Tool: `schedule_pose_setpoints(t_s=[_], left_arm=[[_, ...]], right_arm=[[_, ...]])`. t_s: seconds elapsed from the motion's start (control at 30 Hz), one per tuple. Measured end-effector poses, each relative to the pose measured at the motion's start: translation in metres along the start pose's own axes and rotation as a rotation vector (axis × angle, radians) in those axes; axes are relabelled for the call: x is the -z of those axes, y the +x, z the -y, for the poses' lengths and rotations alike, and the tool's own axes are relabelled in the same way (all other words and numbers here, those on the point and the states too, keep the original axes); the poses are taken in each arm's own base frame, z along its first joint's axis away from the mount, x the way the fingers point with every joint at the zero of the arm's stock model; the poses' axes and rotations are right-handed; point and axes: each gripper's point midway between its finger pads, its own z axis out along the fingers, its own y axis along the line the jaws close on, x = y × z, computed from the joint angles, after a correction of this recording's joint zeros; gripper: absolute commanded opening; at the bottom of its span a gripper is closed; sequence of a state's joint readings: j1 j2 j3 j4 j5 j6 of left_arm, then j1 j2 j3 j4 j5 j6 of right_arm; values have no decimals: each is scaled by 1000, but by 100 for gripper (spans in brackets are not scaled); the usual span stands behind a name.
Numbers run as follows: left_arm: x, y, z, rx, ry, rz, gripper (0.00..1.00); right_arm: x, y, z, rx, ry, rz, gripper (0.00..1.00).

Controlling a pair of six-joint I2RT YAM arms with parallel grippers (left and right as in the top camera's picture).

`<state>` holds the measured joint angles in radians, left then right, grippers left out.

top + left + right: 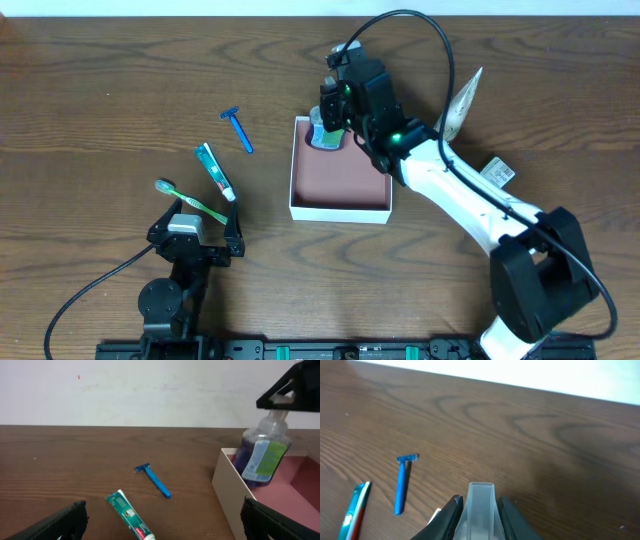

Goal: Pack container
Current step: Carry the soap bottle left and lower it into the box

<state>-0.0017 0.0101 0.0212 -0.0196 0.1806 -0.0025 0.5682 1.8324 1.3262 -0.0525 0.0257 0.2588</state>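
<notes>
My right claw (479, 515) is pinched narrow on the clear plastic neck of a rounded bottle (262, 455) of purple liquid, upright in the far left corner of the container (338, 212). That is a shallow square box, white-walled with a matte reddish-brown floor, mid-table. My left claw (197, 238) gapes wide, empty, beside a green toothbrush (190, 203)
</notes>
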Motion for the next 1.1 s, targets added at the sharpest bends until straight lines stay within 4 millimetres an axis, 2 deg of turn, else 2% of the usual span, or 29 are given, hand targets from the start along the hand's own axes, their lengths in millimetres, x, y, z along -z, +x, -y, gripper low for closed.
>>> schedule_pose_setpoints(t_s=[0.13, 0.33, 0.6, 0.73, 0.87, 1.1], left_arm=[[0, 0, 0, 0, 0, 0, 98], [0, 0, 0, 0, 0, 0, 98], [0, 0, 0, 0, 0, 0, 98], [0, 0, 0, 0, 0, 0, 98], [0, 0, 0, 0, 0, 0, 98], [0, 0, 0, 0, 0, 0, 98]], right_arm=[[-8, 9, -4, 9, -12, -16, 18], [-15, 7, -17, 20, -47, 14, 18], [-28, 19, -18, 23, -57, -3, 22], [-30, 18, -20, 23, -62, 5, 28], [-34, 20, -21, 21, -73, 9, 40], [-37, 20, -23, 28, -86, 15, 47]])
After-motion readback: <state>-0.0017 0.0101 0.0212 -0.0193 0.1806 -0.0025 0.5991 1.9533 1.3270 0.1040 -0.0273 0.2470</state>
